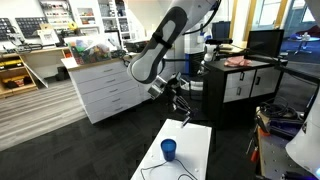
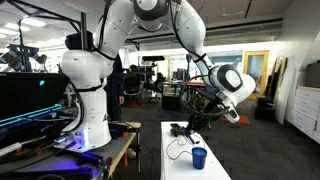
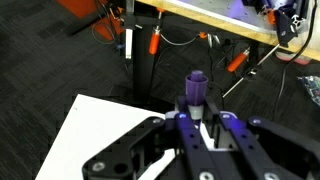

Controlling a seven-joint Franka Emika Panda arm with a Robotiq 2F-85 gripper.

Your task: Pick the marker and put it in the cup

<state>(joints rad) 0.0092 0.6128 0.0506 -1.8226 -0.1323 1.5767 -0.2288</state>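
Note:
My gripper (image 3: 197,125) is shut on the marker (image 3: 196,90), a short dark stick with a purple-looking end that pokes out past the fingertips in the wrist view. In both exterior views the gripper (image 1: 180,105) (image 2: 205,118) hangs in the air over the far end of the white table (image 1: 197,140) (image 2: 218,165). The small dark-blue cup (image 1: 169,150) (image 2: 198,157) stands upright on the table, below the gripper and nearer the camera. The cup does not show in the wrist view.
A thin black cable (image 2: 178,150) curves over the table beside the cup. White drawers (image 1: 105,90) and a dark cabinet (image 1: 245,85) stand behind. A wooden bench with orange clamps (image 3: 200,30) stands beyond the table corner (image 3: 90,130).

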